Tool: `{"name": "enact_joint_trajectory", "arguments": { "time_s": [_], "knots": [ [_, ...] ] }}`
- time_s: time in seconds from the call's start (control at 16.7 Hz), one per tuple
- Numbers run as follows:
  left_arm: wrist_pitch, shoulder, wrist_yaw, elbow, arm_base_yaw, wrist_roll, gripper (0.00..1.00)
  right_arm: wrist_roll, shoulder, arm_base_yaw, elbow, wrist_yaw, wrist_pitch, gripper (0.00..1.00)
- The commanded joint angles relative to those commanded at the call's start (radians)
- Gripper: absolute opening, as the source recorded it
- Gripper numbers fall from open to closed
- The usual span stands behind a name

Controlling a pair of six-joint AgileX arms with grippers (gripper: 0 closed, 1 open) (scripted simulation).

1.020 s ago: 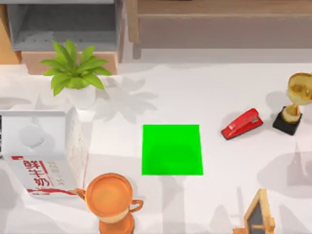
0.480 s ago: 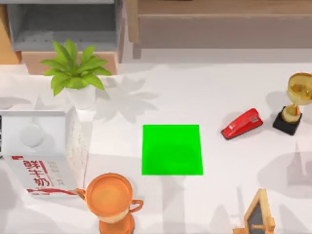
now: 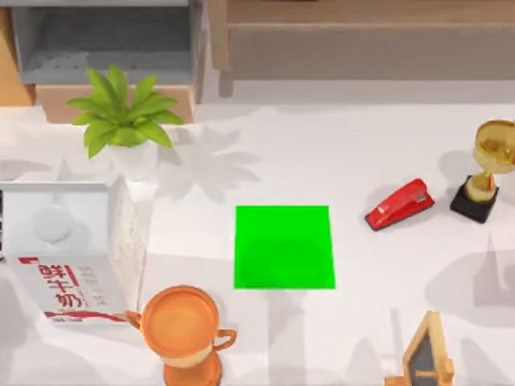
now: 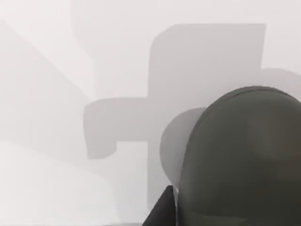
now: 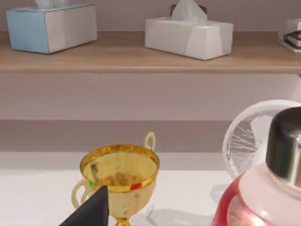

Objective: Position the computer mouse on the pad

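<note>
One bright green pad (image 3: 283, 247) lies flat at the middle of the white tabletop (image 3: 338, 153) in the top view, with nothing on it. Taking the pad as the centre of the dial:

- A red stapler (image 3: 400, 203) lies toward 2 o'clock, near the pad but apart from it.
- A gold trophy (image 3: 487, 169) on a black base stands farther out on the same bearing.
- A potted plant (image 3: 121, 112) stands at 10 o'clock.
- A milk carton (image 3: 64, 249) stands at 9 o'clock, well apart from the pad.
- An orange cup (image 3: 181, 330) with handles stands at about 8 o'clock.
- A small wooden-framed chalkboard (image 3: 426, 354) stands at 4 o'clock.

In the left wrist view, a dark, domed shape that looks like the computer mouse (image 4: 240, 160) rests on the tabletop very close to the camera. A black edge of the left end effector (image 4: 162, 214) shows just beside it. Whether this end effector is apart, together or clamped on the mouse I cannot tell.

In the right wrist view, a black tip of the right end effector (image 5: 91, 209) shows in front of the gold trophy (image 5: 120, 176). Its state cannot be told either. Near the trophy are a white fan (image 5: 247, 136) and a reddish bottle (image 5: 263, 197) with a black cap. On a wooden shelf (image 5: 122, 59) behind them sit a blue tissue box (image 5: 49, 27) and a white tissue box (image 5: 188, 35).
</note>
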Motion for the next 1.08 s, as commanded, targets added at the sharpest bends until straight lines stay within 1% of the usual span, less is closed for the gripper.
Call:
{"name": "enact_joint_trajectory", "arguments": {
  "time_s": [0.12, 0.42, 0.54, 0.9, 1.08],
  "knots": [
    [-0.058, -0.021, 0.001, 0.043, -0.001, -0.001, 0.00, 0.000, 0.000, 0.000, 0.000, 0.000, 0.000, 1.00],
    [-0.325, -0.109, 0.001, 0.185, -0.002, -0.004, 0.00, 0.000, 0.000, 0.000, 0.000, 0.000, 0.000, 1.00],
    [-0.389, -0.144, 0.000, 0.230, -0.004, -0.005, 0.00, 0.000, 0.000, 0.000, 0.000, 0.000, 0.000, 1.00],
    [-0.407, -0.156, -0.001, 0.243, -0.003, -0.003, 0.00, 0.000, 0.000, 0.000, 0.000, 0.000, 0.000, 1.00],
    [-0.413, -0.157, 0.004, 0.269, -0.021, 0.051, 0.00, 0.000, 0.000, 0.000, 0.000, 0.000, 0.000, 1.00]
  ]
}}
